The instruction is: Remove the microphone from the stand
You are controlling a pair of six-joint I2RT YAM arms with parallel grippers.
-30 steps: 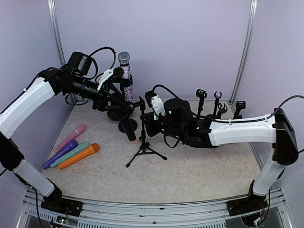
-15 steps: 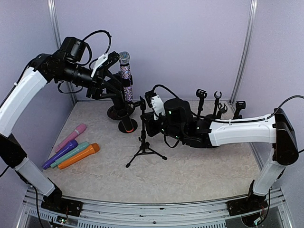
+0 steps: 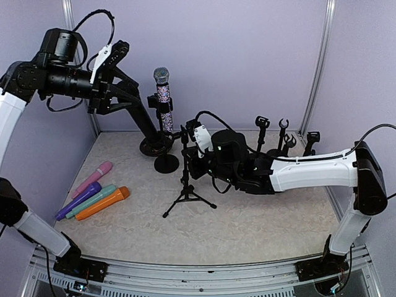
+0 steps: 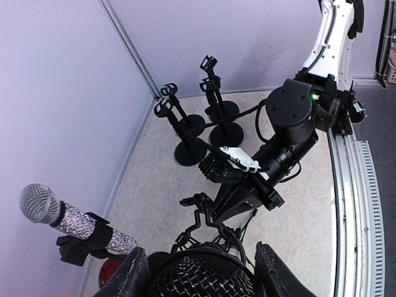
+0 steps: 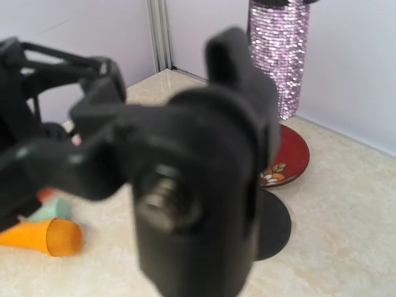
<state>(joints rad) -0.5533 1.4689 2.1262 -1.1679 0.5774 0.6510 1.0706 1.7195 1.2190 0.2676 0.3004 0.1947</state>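
I have my left gripper [image 4: 203, 267] pinching the black microphone [image 4: 201, 283] at its mesh head, high and clear of the tripod stand [image 3: 185, 197], which my closed right gripper [image 3: 190, 162] clamps, presumably to steady it.

Plain pale lilac panels enclose the space. The back wall [image 3: 247, 55] meets a side wall [image 3: 371, 74] on the right and another on the left. A slim silver metal post [image 3: 318, 62] stands in the right corner, and a matching one stands in the left. The desk [image 3: 247, 223] has a mottled beige, stone-like top that runs right up to the walls. A ribbed aluminium rail [image 3: 198, 272] borders its near edge. The light is even and soft, leaving only faint shadows on the desk.
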